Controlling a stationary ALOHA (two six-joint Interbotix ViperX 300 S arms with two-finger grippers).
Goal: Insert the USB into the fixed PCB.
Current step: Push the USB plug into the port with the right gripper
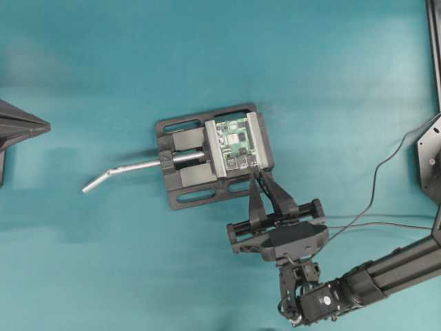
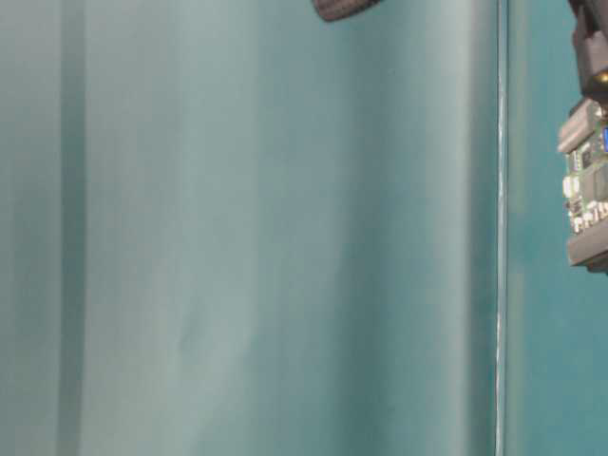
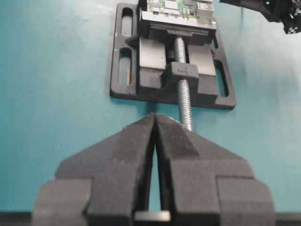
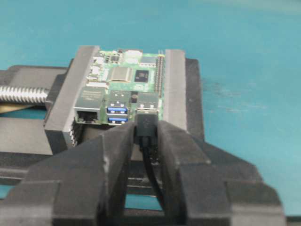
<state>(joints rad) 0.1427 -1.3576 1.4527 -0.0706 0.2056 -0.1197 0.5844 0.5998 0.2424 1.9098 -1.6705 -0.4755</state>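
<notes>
The green PCB [image 4: 127,82] is clamped between the grey jaws of a black vise [image 1: 186,155]; the PCB [image 1: 234,141] also shows from above. My right gripper [image 4: 146,128] is shut on the USB [image 4: 146,123], a dark plug pinched between its fingertips. The plug's front end meets a silver port [image 4: 147,107] just right of the blue ports; how deep it sits I cannot tell. Its black cable [image 4: 153,165] runs back between the fingers. From above, the right gripper [image 1: 260,176] reaches the board's near edge. My left gripper [image 3: 155,118] is shut and empty, short of the vise.
The vise's threaded screw [image 3: 184,101] points toward my left gripper, and its bent silver handle [image 1: 120,171] sticks out left. A thin black cable [image 1: 375,186] trails off to the right. The table-level view catches the PCB [image 2: 589,176] at its right edge.
</notes>
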